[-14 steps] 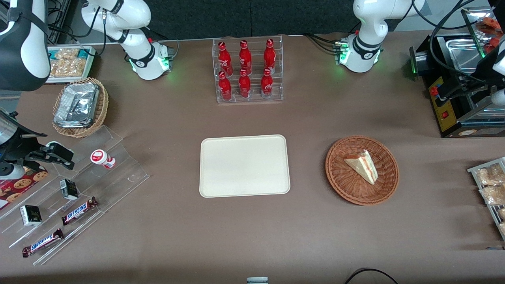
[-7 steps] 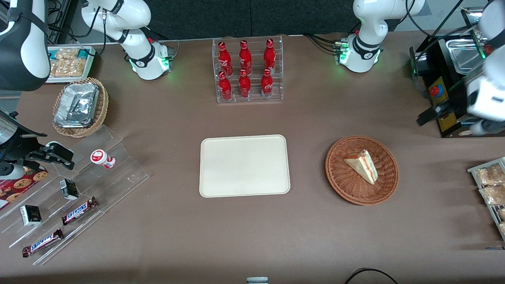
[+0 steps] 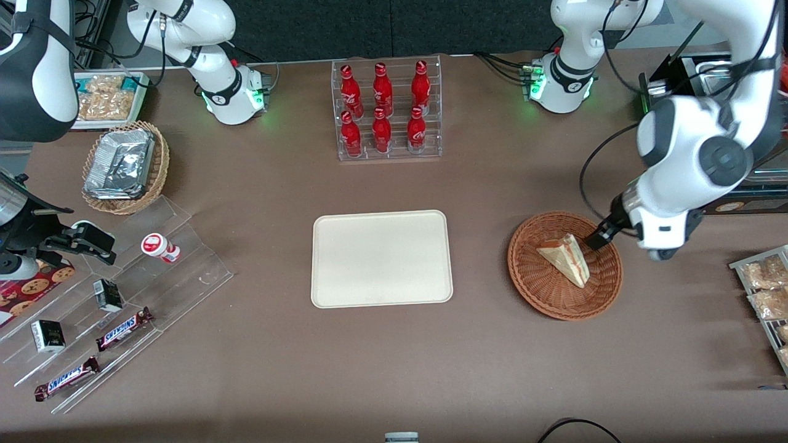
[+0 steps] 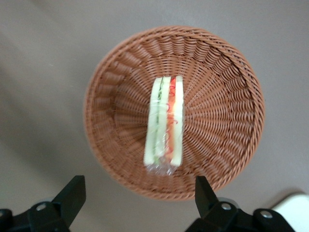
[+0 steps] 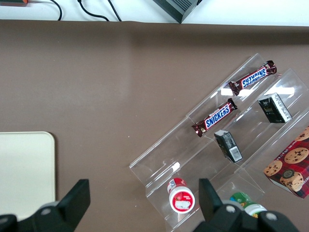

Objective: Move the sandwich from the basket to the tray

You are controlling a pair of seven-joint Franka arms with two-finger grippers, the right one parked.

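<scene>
my arm just swung in from the table's end; the gripper (image 4: 137, 200) now hangs above the basket (image 3: 542, 289), fingers spread wide, holding nothing. sandwich (image 3: 566, 259) lies in the basket, untouched, so the grasp is next. tray (image 3: 381, 258) sits well apart toward the parked arm. bottle rack (image 3: 386, 111) is farther away, not blocking.

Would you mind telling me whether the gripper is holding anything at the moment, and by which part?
Nothing is held. The gripper is open above the basket, with the sandwich lying untouched inside.
</scene>
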